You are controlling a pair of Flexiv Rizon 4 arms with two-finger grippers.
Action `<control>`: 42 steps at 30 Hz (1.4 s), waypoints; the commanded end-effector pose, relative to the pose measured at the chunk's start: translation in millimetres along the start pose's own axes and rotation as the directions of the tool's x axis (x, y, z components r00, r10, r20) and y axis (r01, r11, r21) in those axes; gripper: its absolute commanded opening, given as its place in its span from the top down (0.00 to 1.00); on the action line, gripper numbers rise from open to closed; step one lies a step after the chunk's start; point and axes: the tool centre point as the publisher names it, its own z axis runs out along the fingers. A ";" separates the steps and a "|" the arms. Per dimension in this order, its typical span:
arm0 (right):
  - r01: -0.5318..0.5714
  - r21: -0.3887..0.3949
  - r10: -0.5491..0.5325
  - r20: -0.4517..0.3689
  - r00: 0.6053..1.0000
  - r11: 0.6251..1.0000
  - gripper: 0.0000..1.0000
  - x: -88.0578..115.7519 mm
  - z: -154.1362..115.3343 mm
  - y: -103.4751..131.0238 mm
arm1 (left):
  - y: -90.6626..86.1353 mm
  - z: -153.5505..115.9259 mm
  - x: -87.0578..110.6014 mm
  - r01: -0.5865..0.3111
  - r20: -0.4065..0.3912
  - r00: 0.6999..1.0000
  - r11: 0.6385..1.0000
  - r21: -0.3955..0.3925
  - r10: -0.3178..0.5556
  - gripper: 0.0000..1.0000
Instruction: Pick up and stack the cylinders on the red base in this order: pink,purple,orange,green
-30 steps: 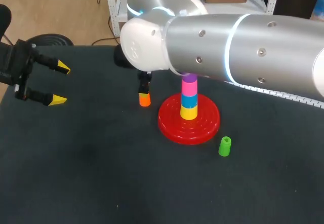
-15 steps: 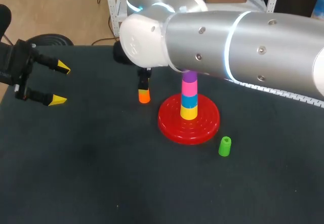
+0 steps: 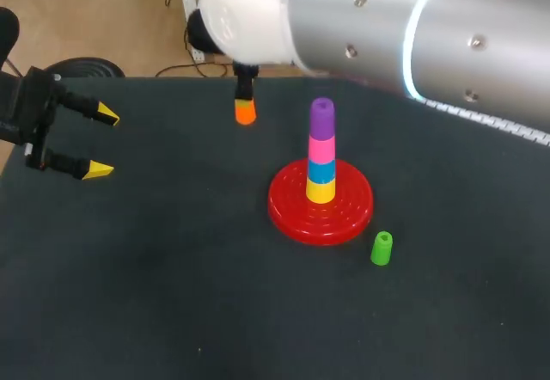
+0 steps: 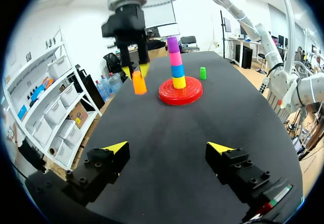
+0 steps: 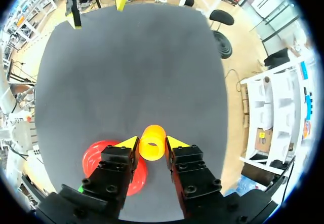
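Right claw gripping the orange cylinder above the dark worktop; left claw open and holding nothing.

The orange cylinder hangs upright, its long axis vertical and in line with the fingers, one round end facing up the wrist; both yellow tips press it from opposite sides; it sits to the left of the red base and well apart from it; on the base's peg stand yellow, blue, pink and purple cylinders, one on the next, all upright; the green cylinder stands on end on the worktop just beside the base's rim; the left claw hangs over the worktop's far left edge, fingers spread wide.
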 end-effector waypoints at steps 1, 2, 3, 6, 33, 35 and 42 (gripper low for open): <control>-0.015 0.048 0.014 0.018 1.000 0.999 1.00 12.5 -47.5 10.3 | -0.5 0.4 0.8 -0.002 0.001 1.000 1.000 -0.002 0.002 0.00; -0.020 0.055 0.019 0.022 1.000 0.998 1.00 14.1 -56.9 10.1 | -0.5 0.4 0.8 -0.002 0.001 1.000 1.000 -0.002 0.002 0.00; -0.024 0.070 0.023 0.016 1.000 0.997 1.00 15.8 -65.5 9.8 | -0.5 0.4 0.8 -0.002 0.001 1.000 1.000 -0.002 0.002 0.00; -0.045 0.087 0.043 0.024 0.999 0.995 1.00 21.3 -92.9 12.1 | -0.5 0.4 0.8 -0.002 0.001 1.000 1.000 -0.002 0.002 0.00; -0.283 -0.005 0.283 -0.007 0.959 0.959 1.00 91.2 -142.6 63.3 | -0.5 0.4 0.8 -0.002 0.001 1.000 1.000 -0.002 0.002 0.00; -0.298 -0.021 0.298 -0.012 0.954 0.954 1.00 96.9 -140.3 65.0 | -0.5 0.4 0.8 -0.002 0.001 1.000 1.000 -0.002 0.002 0.00; -0.315 -0.051 0.314 -0.024 0.949 0.948 1.00 104.0 -132.3 72.6 | -0.5 0.4 0.8 -0.002 0.001 1.000 1.000 -0.002 0.002 0.00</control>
